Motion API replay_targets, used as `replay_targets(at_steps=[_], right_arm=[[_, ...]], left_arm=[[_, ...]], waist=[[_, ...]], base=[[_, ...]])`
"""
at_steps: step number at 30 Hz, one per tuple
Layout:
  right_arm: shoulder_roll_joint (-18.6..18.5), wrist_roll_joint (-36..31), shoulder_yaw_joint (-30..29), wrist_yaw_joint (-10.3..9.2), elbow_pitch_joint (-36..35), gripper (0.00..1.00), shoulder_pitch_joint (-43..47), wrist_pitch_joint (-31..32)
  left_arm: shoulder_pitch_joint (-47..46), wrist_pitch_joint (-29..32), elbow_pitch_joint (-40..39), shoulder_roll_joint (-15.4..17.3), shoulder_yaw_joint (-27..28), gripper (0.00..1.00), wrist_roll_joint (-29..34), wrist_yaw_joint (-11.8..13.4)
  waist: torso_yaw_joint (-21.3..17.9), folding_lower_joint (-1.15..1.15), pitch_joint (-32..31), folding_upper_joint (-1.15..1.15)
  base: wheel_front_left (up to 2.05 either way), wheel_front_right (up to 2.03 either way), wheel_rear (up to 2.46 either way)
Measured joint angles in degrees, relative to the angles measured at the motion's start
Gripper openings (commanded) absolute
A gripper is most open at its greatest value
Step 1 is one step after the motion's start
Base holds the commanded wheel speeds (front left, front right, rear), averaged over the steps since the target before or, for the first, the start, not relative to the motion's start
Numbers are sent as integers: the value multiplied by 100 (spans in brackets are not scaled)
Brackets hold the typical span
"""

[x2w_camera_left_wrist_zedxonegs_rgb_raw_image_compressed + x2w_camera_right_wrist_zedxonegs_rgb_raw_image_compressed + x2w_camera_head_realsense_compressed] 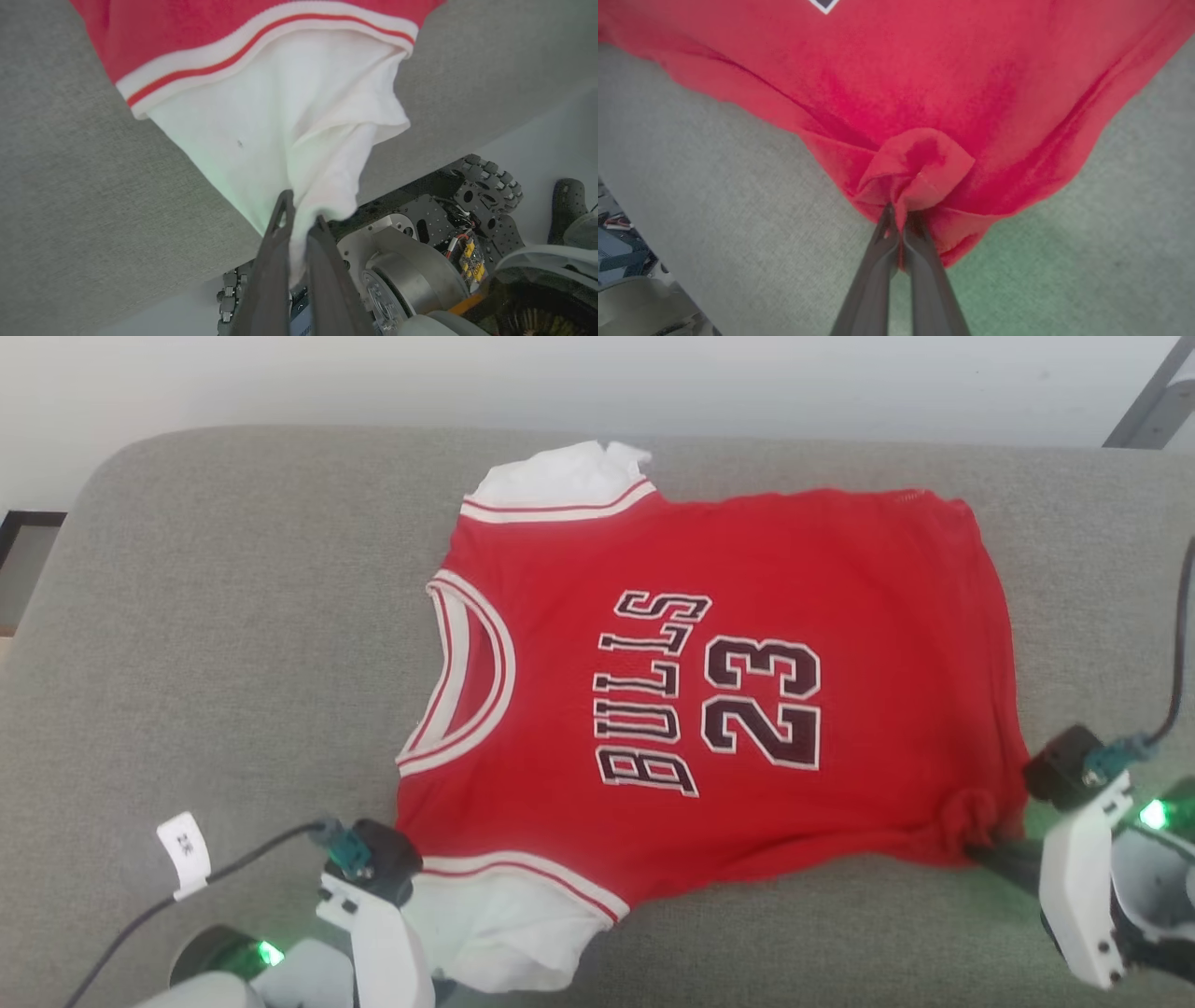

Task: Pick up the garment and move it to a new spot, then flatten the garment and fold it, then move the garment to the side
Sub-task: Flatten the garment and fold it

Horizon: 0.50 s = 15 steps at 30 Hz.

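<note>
The garment, a red jersey with white sleeves and black "BULLS 23" print, lies spread face up on the grey cushion, neck to the left. My left gripper is shut on the near white sleeve, pinching its bunched tip at the cushion's front edge. My right gripper is shut on a puckered fold of the red hem at the garment's near right corner. In the head view the left wrist sits at the lower left and the right wrist at the lower right.
The grey cushion extends well beyond the garment on the left and right. A pale wall runs behind it. Below the cushion's front edge my wheeled base shows. A cable with a white tag trails from the left wrist.
</note>
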Motion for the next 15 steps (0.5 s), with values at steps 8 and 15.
replay_targets(at_steps=[8, 15], right_arm=[[-180, 186, -125, 1, -185, 0, 278, -291], [120, -88, -744, 1, 242, 0, 109, -576]], left_arm=[[103, -107, -409, 241, 157, 0, 31, 267], [-648, -267, -365, 515, 601, 0, 437, 168]], waist=[[-113, 0, 8, 0], [-337, 0, 31, 0]], base=[[0, 0, 0], [0, 0, 0]])
